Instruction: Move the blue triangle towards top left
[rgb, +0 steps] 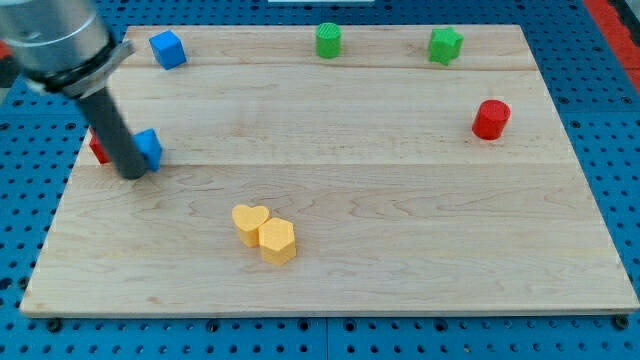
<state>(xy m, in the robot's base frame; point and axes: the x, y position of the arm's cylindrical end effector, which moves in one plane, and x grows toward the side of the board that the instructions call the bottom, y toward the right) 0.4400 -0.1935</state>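
Observation:
The blue triangle lies near the board's left edge, partly hidden behind my rod. My tip rests on the board at the triangle's lower left, touching or nearly touching it. A red block sits just left of the rod, mostly hidden by it. A blue cube sits at the board's top left.
A green cylinder and a green star-like block sit along the top edge. A red cylinder is at the right. A yellow heart and a yellow hexagon touch each other at lower centre.

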